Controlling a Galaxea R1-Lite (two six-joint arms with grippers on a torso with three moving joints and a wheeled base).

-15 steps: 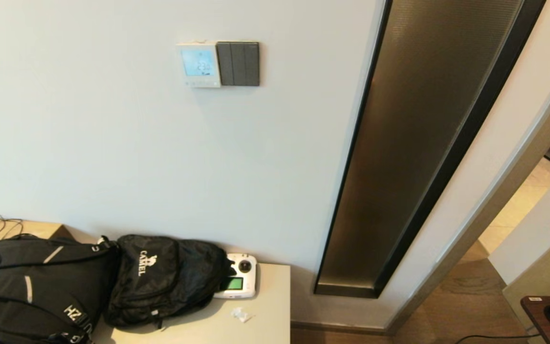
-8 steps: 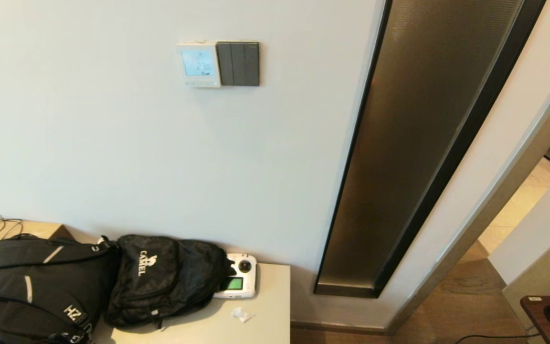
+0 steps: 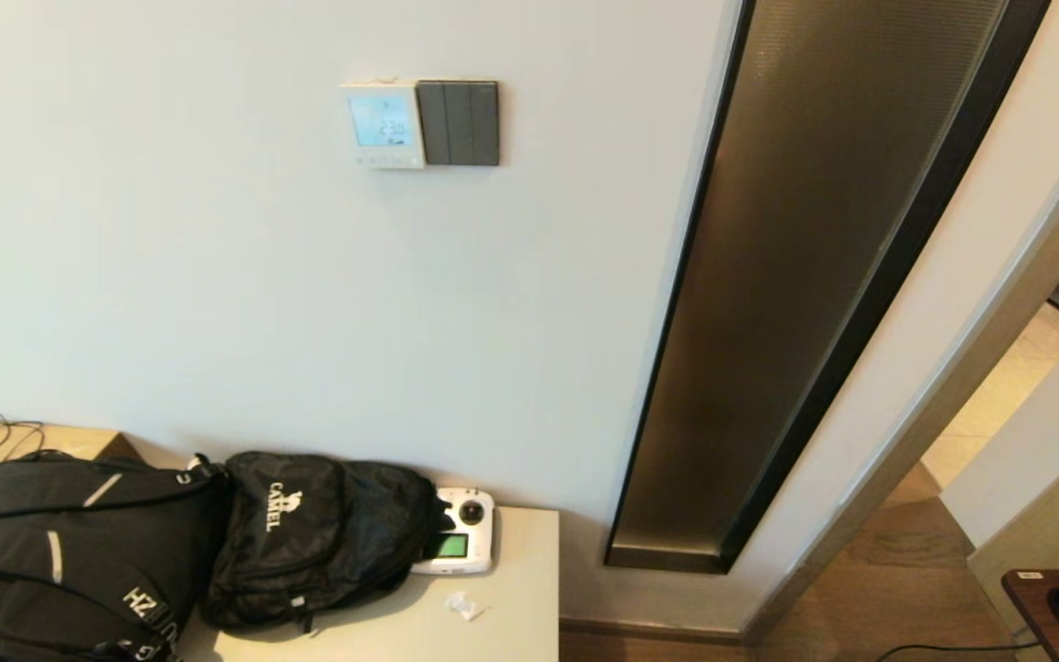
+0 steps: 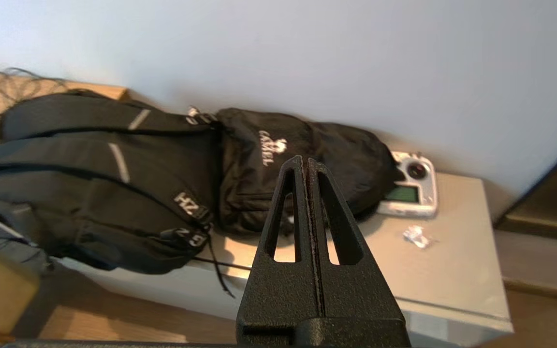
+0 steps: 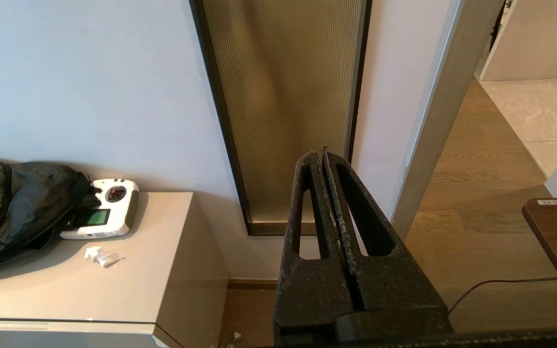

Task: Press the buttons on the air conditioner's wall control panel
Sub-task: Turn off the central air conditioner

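The air conditioner's wall control panel is a small white square on the wall, upper middle of the head view, its screen glowing pale blue with digits. The buttons are a row of tiny pale dots along its bottom edge. Neither gripper shows in the head view. My left gripper is shut and empty, low down, facing the black backpacks. My right gripper is shut and empty, low down, facing the tall bronze glass strip. Both are far below the panel.
A dark grey switch plate adjoins the panel's right side. Below, a beige cabinet carries two black backpacks, a white handheld remote and a paper scrap. A bronze glass strip and a doorway lie right.
A dark shape at the head view's lower left edge one second ago has dropped out of view. Nothing else has moved.
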